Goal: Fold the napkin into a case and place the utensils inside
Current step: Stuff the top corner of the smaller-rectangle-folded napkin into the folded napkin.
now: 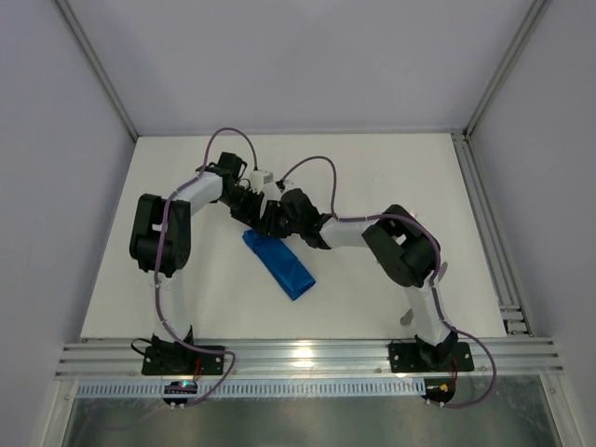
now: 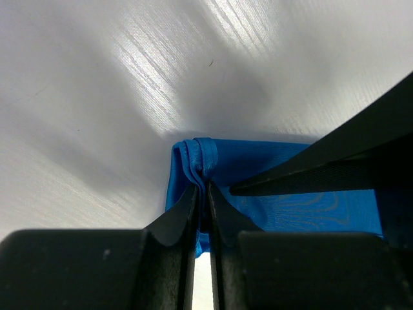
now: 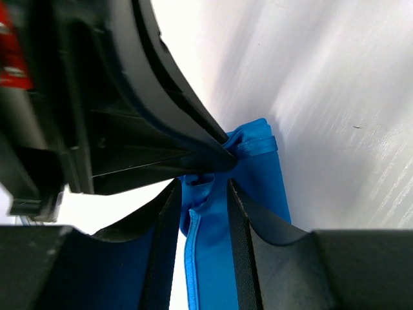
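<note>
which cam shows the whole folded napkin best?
Top external: nearly the whole napkin shows as a narrow blue strip lying diagonally on the table. Left wrist shows only one end, pinched in the left gripper. Right wrist shows that same end, bunched between the right gripper's open fingers.

Left arm (image 1: 160, 237) and right arm (image 1: 406, 251) bend inward, wrists almost meeting. Left gripper (image 2: 201, 188) pinches tight; right gripper (image 3: 202, 184) stands parted.

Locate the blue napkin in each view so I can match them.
Top: napkin centre of frame, a diagonal strip running down-right.
Left wrist: napkin lower centre-right, its end pinched by the left claw.
Right wrist: napkin centre to bottom, straddled by the right claw.
Shared landmark: the bunched hemmed end.
</note>
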